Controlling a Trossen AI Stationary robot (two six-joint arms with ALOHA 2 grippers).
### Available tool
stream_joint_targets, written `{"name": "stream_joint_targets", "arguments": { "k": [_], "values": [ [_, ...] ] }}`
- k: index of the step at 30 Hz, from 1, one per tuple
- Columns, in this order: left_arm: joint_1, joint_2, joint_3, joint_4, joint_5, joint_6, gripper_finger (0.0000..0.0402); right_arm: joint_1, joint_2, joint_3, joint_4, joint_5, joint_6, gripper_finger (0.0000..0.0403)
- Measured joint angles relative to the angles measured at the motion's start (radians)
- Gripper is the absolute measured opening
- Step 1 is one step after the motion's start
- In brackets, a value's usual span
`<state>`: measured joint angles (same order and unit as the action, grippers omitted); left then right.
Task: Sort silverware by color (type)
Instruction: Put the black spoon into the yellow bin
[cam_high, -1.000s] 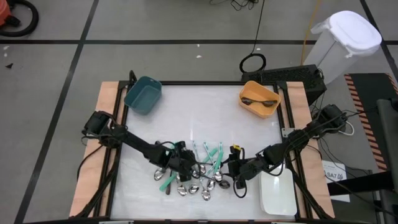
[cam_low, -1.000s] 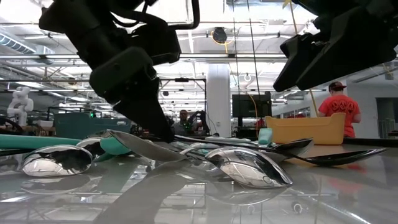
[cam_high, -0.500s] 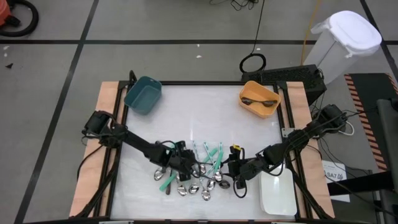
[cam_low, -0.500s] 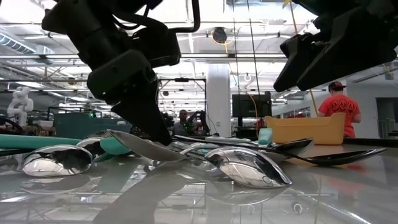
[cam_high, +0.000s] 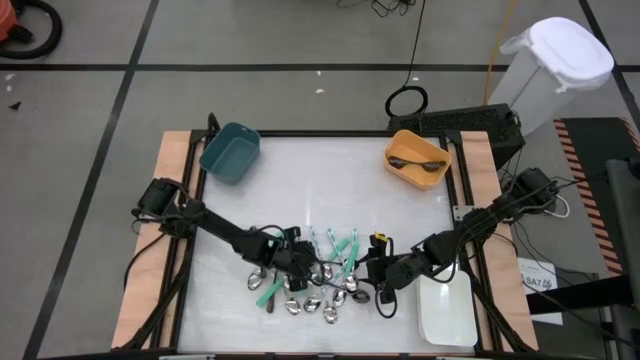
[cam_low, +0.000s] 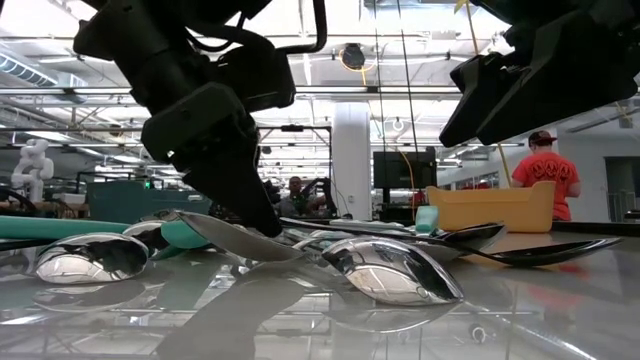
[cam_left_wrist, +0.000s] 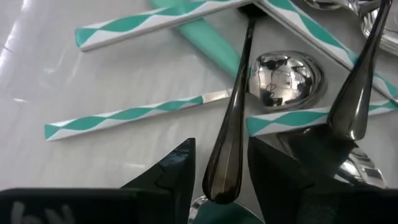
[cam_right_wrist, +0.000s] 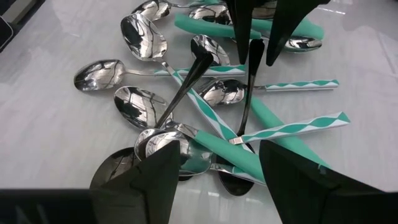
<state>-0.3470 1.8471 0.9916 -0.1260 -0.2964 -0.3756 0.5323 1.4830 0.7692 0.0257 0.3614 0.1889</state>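
The silverware lies in a heap at the table's near middle: shiny spoons, teal-handled pieces and dark spoons, crossing one another. My left gripper is down in the heap's left side, part open around a dark spoon. My right gripper hangs open just above the heap's right side, its fingers apart with nothing between them. My left gripper has the dark spoon's handle at its free end between its two fingers. The fingers slant down from the table's left. The handle end lies loose between the fingers, and the bowl end rests among the other pieces.
A teal bin stands at the far left. At the far right an orange bin holds dark spoons, and a white bin sits at the near right. A person in red stands in the room beyond the table.
My left gripper has kept part open around the dark spoon's handle and stayed in the heap. A shiny spoon at the heap's near side has shifted slightly along the table. My right gripper has kept still.
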Motion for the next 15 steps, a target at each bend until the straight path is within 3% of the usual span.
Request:
{"name": "stream_joint_targets", "arguments": {
  "k": [9,15],
  "values": [
    [0.020,0.000,0.000,-0.008,0.027,0.005,0.0142,0.000,0.000,0.000,0.000,0.000,0.000,0.0214],
    [0.020,-0.001,0.000,-0.007,0.042,0.015,0.0084,0.000,0.000,0.000,0.000,0.000,0.000,0.0214]
  ]
}}
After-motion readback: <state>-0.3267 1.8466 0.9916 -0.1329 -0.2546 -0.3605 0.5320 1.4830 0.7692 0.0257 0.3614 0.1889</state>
